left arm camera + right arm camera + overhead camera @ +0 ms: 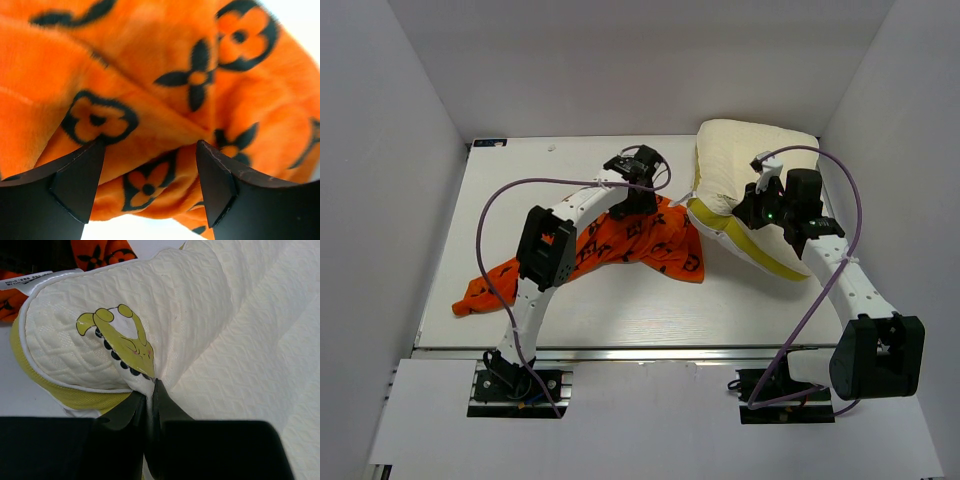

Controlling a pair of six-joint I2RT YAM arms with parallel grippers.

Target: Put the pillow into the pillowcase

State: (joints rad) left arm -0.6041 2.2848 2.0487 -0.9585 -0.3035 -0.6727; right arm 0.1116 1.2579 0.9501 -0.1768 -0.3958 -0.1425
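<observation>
pillow (745,165): a cream quilted cushion with a yellow side band, lying at the far right corner of the bench (620,320). The corner nearest the bench centre is bunched up.
pillowcase (640,240): orange plush with black flower shapes, crumpled in a strip from the bench's near left edge toward its centre. Its end lies just beside the pillow's bunched corner.
right tool (150,385): clenched on a pinch of the pillow's cover at that corner, probably to steer this end toward the case.
left tool (150,150): released, fingers spread wide, with a fold of the pillowcase just beyond them. It appears poised to take a layer and hold the mouth apart.
opening: not visible in any view, so which edge is the mouth cannot be told.
progress: judged early, as the pillow lies wholly outside the case.
</observation>
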